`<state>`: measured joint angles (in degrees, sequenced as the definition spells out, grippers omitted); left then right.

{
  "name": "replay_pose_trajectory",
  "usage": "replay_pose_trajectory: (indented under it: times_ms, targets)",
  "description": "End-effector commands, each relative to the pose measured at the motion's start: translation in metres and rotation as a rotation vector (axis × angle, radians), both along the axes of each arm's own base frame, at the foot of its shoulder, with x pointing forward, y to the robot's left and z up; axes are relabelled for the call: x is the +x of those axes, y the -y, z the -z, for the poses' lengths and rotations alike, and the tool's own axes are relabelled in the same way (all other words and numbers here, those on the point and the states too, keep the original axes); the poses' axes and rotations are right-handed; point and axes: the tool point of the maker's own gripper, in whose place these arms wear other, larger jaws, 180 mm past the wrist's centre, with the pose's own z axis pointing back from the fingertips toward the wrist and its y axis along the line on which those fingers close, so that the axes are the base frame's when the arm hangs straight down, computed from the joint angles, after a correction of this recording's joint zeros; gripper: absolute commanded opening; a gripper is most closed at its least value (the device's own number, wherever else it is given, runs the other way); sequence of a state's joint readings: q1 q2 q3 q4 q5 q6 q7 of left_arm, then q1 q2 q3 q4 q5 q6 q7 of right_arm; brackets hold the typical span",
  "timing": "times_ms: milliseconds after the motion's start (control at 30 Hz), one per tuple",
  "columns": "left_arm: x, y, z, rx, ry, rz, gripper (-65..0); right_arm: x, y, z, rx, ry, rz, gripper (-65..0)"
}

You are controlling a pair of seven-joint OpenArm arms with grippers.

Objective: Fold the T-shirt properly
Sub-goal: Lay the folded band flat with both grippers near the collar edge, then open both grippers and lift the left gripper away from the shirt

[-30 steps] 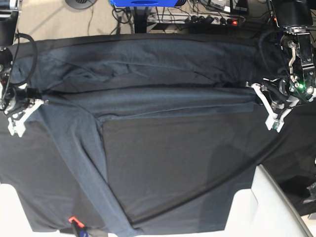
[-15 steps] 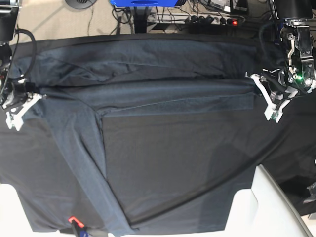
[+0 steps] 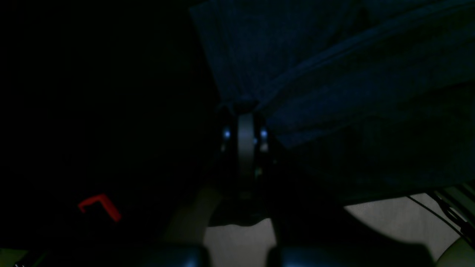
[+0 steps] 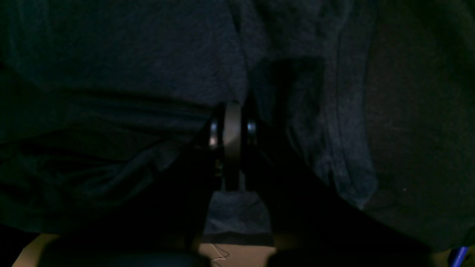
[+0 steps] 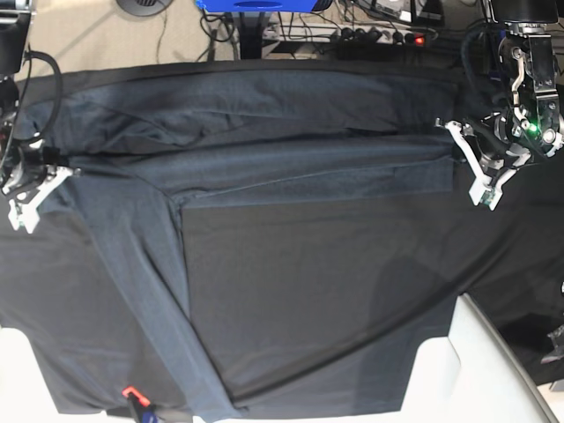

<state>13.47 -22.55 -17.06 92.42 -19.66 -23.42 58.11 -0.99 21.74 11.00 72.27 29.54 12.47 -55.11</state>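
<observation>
**Holding the fold edge near the desk's far side**

I have both arms pinching the large dark slate-grey long-sleeved knit T-shirt (image 5: 264, 159) at the two ends of a long folded band that runs across the far half of the desk (image 5: 352, 291), which is draped in plain black cloth. The left gripper (image 5: 478, 172), near the desk's right edge in the base view, has its jaws together on the band's end; its wrist view shows fabric bunched right at the tips (image 3: 243, 107). The right gripper (image 5: 26, 189), at the opposite edge, is likewise clamped on the shirt, cloth gathered against its tips (image 4: 232, 105). One sleeve (image 5: 167, 326) trails diagonally down to the near edge.

I judge this to be mid-fold: a hem or side edge is doubled over and held taut between the arms. Next I need to move both arms evenly so the band lies straight and flat, release only once it rests on the body of the shirt, and then deal with that loose sleeve.
</observation>
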Motion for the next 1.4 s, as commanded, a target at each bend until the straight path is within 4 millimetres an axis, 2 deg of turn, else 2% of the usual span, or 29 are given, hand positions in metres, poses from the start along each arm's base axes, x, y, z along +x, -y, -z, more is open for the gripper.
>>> replay_pose_trajectory:
  times_ms: [0,567,633,733,767,800,900,1000,1067,1100,1167,1267,1367]
  targets:
    - [0.008,-0.007,-0.010,0.022,0.029,0.004,-65.0,0.010,0.010,-0.010,-0.023,0.034,0.002,-64.4]
    - [0.006,-0.004,-0.007,0.023,0.020,0.011,-65.0,0.009,0.012,-0.011,-0.024,0.032,0.007,-62.6]
    - [0.006,-0.004,-0.007,0.023,0.020,0.011,-65.0,0.009,0.011,-0.011,-0.023,0.032,0.007,-58.1]
    - [0.006,-0.004,-0.007,0.023,0.020,0.011,-65.0,0.010,0.011,-0.011,-0.022,0.036,0.009,-45.3]
    - [0.006,-0.004,-0.007,0.023,0.020,0.011,-61.7,0.010,0.011,-0.011,-0.022,0.037,0.009,-42.2]
    - [0.006,-0.004,-0.007,0.024,0.020,0.011,-54.3,0.010,0.011,-0.011,-0.022,0.037,0.009,-38.3]
    - [0.007,-0.007,-0.009,0.030,0.026,0.007,-33.4,0.011,0.011,-0.011,-0.022,0.038,0.010,-32.0]
    - [0.008,-0.009,-0.011,0.036,0.031,0.007,-13.0,0.013,0.016,-0.014,-0.034,0.043,0.058,-30.5]
    - [0.010,-0.013,-0.014,0.046,0.034,0.010,-3.6,0.014,0.021,-0.014,-0.041,0.041,0.108,-30.3]
    - [0.011,-0.016,-0.016,0.052,0.038,0.012,-1.0,0.014,0.023,-0.015,-0.043,0.043,0.132,-30.3]
    - [0.015,-0.019,-0.020,0.056,0.050,0.005,0.0,0.014,0.036,-0.020,-0.039,0.061,0.196,-30.3]
    - [0.017,-0.049,-0.037,0.080,0.098,-0.082,0.0,0.015,0.055,-0.032,-0.035,0.105,0.273,-30.3]
    - [0.021,-0.083,-0.059,0.105,0.165,-0.186,0.0,0.026,0.070,-0.059,-0.054,0.197,0.317,-30.3]
